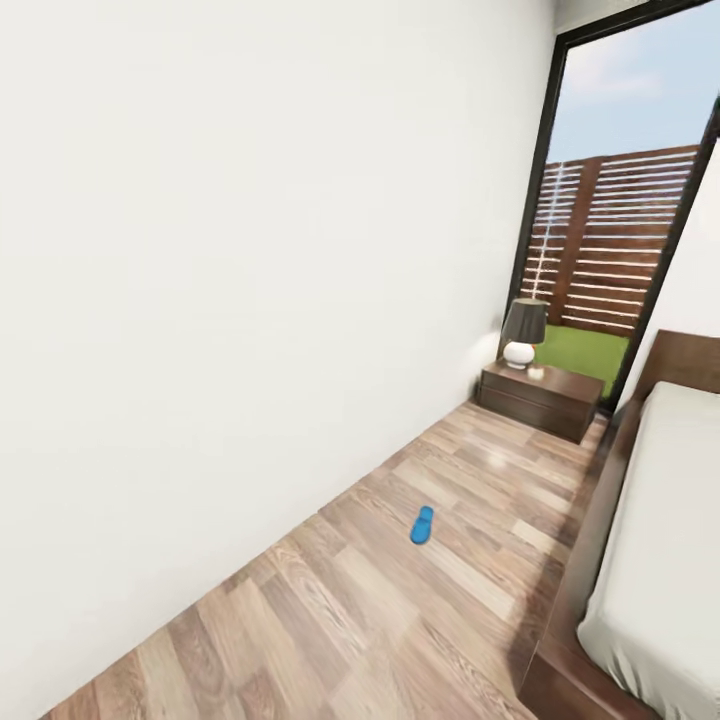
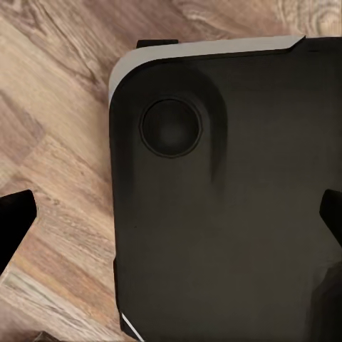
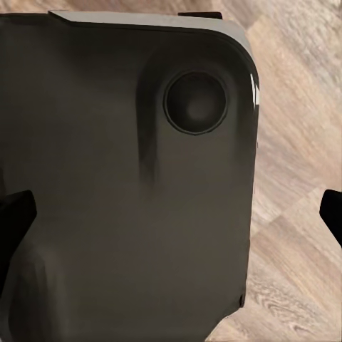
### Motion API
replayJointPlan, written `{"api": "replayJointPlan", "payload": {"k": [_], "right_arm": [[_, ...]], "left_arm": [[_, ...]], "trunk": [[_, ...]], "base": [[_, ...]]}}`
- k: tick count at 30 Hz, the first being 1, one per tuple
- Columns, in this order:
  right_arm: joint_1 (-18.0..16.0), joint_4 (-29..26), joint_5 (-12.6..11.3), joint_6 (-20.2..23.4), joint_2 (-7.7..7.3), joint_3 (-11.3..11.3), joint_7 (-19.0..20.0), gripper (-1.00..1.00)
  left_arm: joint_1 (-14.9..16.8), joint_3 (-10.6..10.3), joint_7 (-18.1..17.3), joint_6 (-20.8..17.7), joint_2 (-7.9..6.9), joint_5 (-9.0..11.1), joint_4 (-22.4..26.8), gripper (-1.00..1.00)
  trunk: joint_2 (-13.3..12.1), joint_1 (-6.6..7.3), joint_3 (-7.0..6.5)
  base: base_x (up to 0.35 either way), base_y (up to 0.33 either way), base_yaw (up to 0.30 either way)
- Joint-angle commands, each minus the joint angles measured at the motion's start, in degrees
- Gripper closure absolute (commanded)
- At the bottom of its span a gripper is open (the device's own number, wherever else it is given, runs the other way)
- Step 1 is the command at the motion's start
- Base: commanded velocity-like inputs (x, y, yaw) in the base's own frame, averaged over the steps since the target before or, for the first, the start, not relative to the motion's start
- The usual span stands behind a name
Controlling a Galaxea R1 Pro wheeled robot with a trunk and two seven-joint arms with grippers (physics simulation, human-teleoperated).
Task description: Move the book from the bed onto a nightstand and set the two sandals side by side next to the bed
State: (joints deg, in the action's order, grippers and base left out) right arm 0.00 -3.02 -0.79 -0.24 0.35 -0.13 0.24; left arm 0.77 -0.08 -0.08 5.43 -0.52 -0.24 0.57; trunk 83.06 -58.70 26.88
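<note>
Sandal point(image 1: 422, 524) lies on floor point(image 1: 330, 620), seemingly alone.

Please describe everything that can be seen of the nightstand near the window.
The nightstand is a low, wide cabinet that looks like dark reddish-brown wood, with a glossy top and a horizontal seam across its front. It stands upright on the wood-plank floor, in the far corner in front of the tall dark-framed window, between the white wall and the bed's headboard. A lamp with a dark shade and round white base stands on its top, at the end nearer the wall.
</note>
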Motion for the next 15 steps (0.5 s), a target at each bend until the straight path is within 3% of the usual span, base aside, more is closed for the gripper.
{"api": "replayJointPlan", "payload": {"k": [1, 8, 15], "right_arm": [[0.0, -0.1, -0.1, 0.0, 0.01, 0.0, 0.0, -1.00], [0.0, -0.1, -0.1, 0.0, 0.01, 0.0, 0.0, -1.00], [0.0, -0.1, -0.1, 0.0, 0.01, 0.0, 0.0, -1.00]], "left_arm": [[0.0, 0.0, 0.0, 0.2, -0.01, 0.0, 0.0, -1.00], [0.0, 0.0, 0.0, 0.3, -0.01, 0.0, 0.0, -1.00], [0.0, 0.0, 0.0, 0.3, -0.01, 0.0, 0.0, -1.00]], "trunk": [[0.0, -0.03, 0.05], [0.0, -0.03, 0.05], [0.0, -0.03, 0.05]], "base": [[0.288, 0.130, -0.288], [0.289, 0.146, -0.270], [0.290, 0.165, -0.092]]}}
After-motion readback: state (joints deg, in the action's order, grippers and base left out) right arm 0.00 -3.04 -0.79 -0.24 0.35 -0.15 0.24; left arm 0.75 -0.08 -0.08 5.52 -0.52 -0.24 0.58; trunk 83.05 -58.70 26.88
